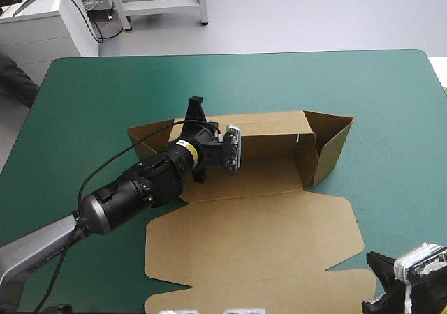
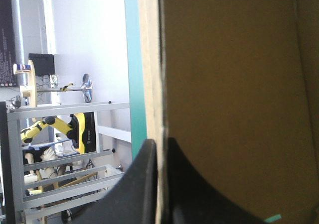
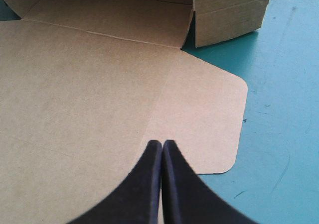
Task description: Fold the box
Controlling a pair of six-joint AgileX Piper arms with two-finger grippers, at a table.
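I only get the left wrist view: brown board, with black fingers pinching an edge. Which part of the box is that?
Observer: In the high view the left gripper grips the long far wall of the box, near that wall's left end.
Visitor: And where is the other arm?
Observer: The right gripper is shut on nothing at the table's near right corner, with its tips over a corner flap of the flat lid.

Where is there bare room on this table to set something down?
The strip of table beyond the box is bare, as is the right side. The middle and near edge are crowded: box, its flat lid, left gripper, right gripper.
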